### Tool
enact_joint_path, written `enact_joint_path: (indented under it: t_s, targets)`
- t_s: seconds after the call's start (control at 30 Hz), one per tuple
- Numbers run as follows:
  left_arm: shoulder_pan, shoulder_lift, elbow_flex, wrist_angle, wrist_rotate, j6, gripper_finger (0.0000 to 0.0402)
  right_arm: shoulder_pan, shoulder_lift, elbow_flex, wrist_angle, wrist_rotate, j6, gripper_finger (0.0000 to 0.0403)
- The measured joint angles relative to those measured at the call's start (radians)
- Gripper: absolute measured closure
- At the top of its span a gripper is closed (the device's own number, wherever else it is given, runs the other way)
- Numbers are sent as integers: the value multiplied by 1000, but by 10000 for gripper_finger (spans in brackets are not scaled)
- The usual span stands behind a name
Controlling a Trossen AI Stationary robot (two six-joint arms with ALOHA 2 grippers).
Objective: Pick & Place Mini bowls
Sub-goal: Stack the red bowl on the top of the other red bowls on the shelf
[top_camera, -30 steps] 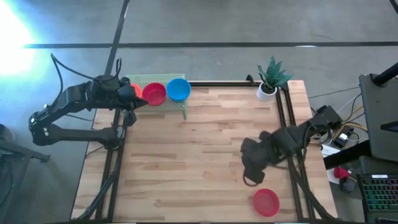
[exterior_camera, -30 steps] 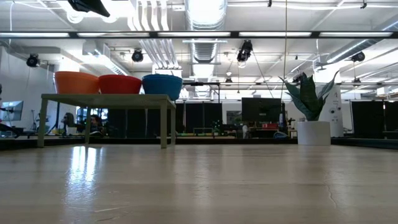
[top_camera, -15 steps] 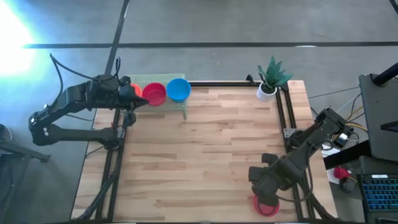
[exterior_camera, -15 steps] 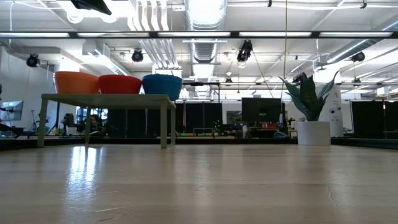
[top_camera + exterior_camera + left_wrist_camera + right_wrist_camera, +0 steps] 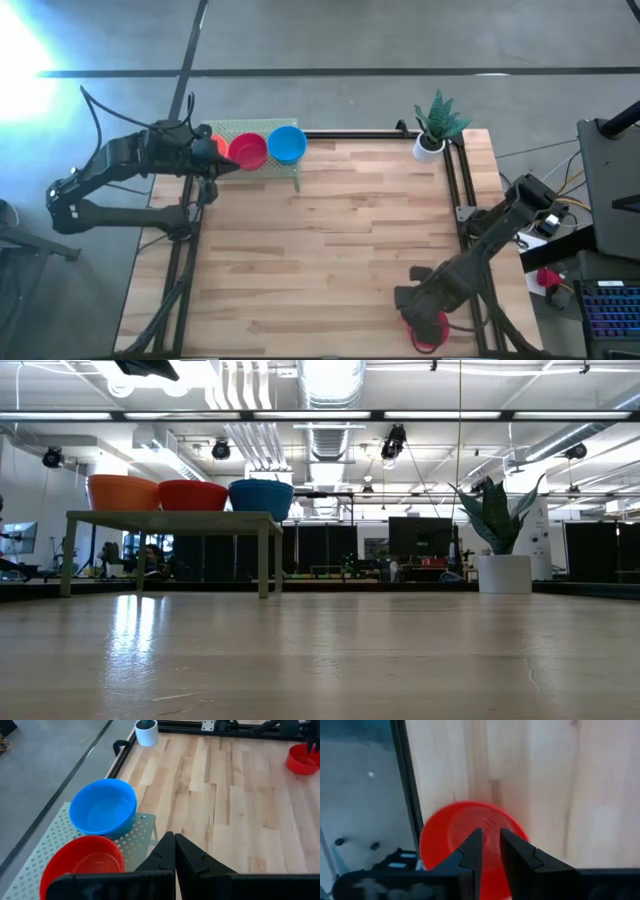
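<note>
A red mini bowl sits on the table near the near right corner and shows far off in the left wrist view. My right gripper points down over its hollow, fingers a narrow gap apart. Orange, red and blue mini bowls stand in a row on a small green perforated stand at the far left. My left gripper waits shut beside that stand, partly covering the orange bowl from above. My right gripper comes at the red bowl from above, both fingers over the inside of the bowl. I cannot tell whether the fingertips touch it. The bowl rests flat on the table.
A white plant pot stands at the far right corner. Black frame rails run along the table's left, right and far edges. The table's near edge lies close to the red bowl. Bare wood spans the middle.
My right gripper has swung from the middle right of the table toward the near edge and come down over the red bowl, which it now largely covers in the high view. The bowl has stayed where it was.
</note>
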Motion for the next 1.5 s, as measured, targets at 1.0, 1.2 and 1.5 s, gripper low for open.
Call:
enact_joint_path:
  t_s: [1.0,1.2,1.5]
  targets:
    - [0,0,0,0,-1,-28,401,0,0,-204,99,0,-52,339]
    - [0,0,0,-1,-1,-29,401,0,11,-245,218,0,49,341]
    - [0,0,0,-1,11,-31,401,0,29,-246,251,1,213,392]
